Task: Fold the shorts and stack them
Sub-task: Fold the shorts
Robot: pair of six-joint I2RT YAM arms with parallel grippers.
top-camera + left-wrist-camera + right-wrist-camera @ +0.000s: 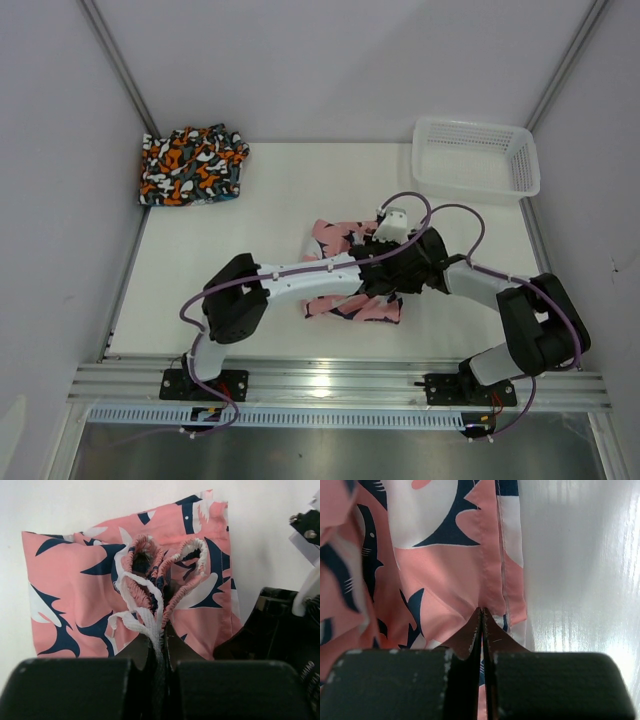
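The pink shorts [332, 233] sit dead centre, folded camo shorts [192, 165] parked at 10 o'clock, left gripper [159, 645] pinching the bunched waistband [145, 555], right gripper [481, 612] seemingly clamped on the hem [512, 555], so mid-fold: next both should probably open and let go.

Far-left shorts [192, 166] at the table [280, 195] corner, middle shorts [328, 235] near its centre, basket [475, 160] at far right.

Readable text: none in any of the three views.
Arm housing [306, 672]: faint pale lettering on the black casing at the right edge of the left wrist view. It is turned sideways and is too small and blurred to make out.
Brands, numbers, signs: none legible.
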